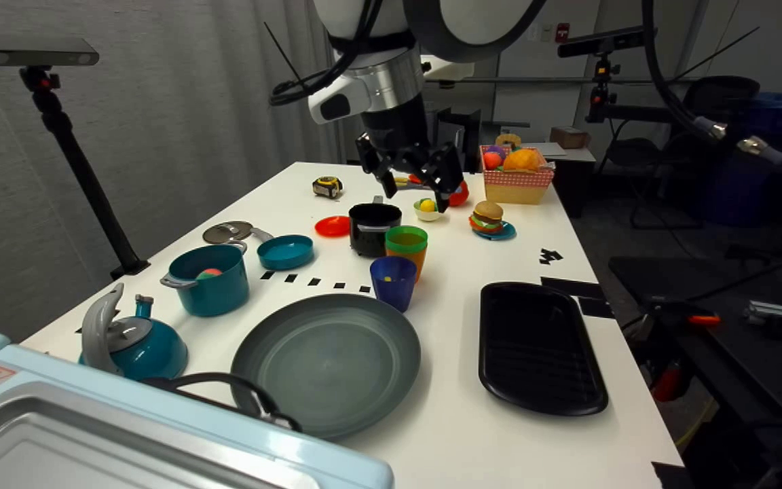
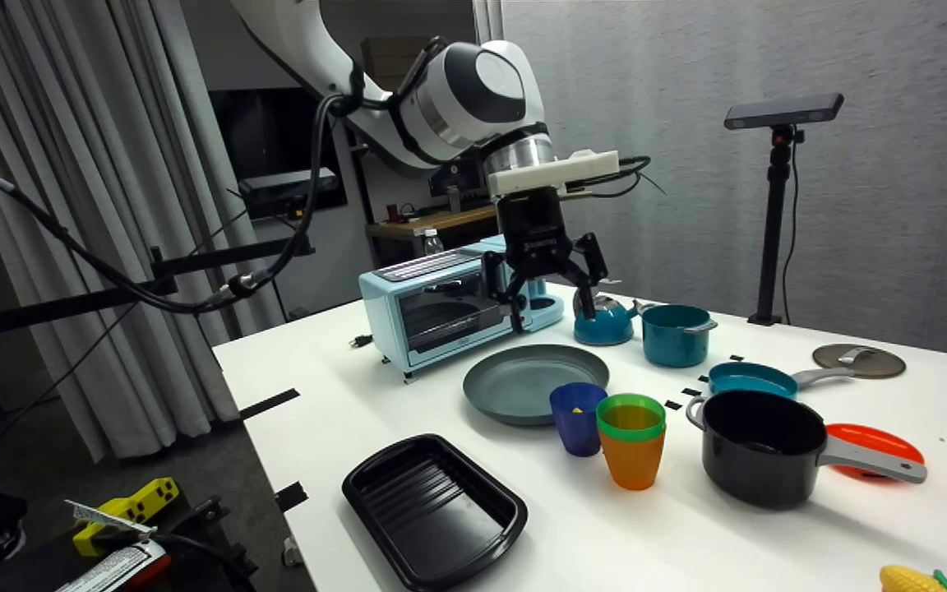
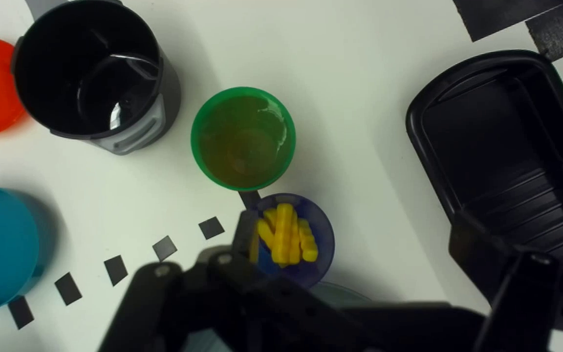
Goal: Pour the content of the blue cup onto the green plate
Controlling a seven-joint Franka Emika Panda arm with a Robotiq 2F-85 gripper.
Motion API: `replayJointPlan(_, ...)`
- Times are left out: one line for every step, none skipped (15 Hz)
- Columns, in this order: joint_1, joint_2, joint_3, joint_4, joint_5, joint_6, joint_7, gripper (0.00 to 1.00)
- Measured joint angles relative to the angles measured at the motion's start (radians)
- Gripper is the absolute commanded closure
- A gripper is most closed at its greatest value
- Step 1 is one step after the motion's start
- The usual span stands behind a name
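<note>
Arm (image 2: 453,107) cut off by top edge in both exterior views; gripper (image 2: 552,317) points down above table (image 2: 646,551), fingers wide apart. Wrist view: gripper hides 8-o'clock edge of one blue cup (image 2: 579,429) and most of one green plate (image 2: 533,376), at blue cup's 6 o'clock. Blue cup upright; yellow pieces (image 3: 281,234) inside overlap, perhaps five. One green cup (image 3: 243,139) at blue cup's 11 o'clock, one black tray (image 3: 487,142) at 2.

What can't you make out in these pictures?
Small bright yellow pieces: count unclear; they overlap, and black fingers cover part of the dark blue plastic cup, wrist view.
Large round grey-green plate: largely hidden by the fingers, wrist view.
Yellow corn toy: cut off by the bottom edge, exterior view.
Red-and-green roundish item: lower part hidden by the deep teal pot, exterior view.
</note>
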Motion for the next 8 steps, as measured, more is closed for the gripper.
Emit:
replayJointPlan(0.000, 0.000, 0.000, -0.001, 0.000, 0.005, 0.000, 0.00)
replayJointPlan(0.000, 0.000, 0.000, -0.002, 0.000, 0.008, 0.000, 0.00)
replayJointPlan(0.000, 0.000, 0.000, -0.003, 0.000, 0.009, 0.000, 0.00)
replayJointPlan(0.000, 0.000, 0.000, -0.003, 0.000, 0.009, 0.000, 0.00)
replayJointPlan(0.000, 0.000, 0.000, -0.003, -0.001, 0.009, 0.000, 0.00)
replayJointPlan(0.000, 0.000, 0.000, -0.003, -0.005, 0.009, 0.000, 0.00)
replayJointPlan(0.000, 0.000, 0.000, -0.003, -0.010, 0.009, 0.001, 0.00)
replayJointPlan(0.000, 0.000, -0.001, -0.003, -0.018, 0.009, 0.002, 0.00)
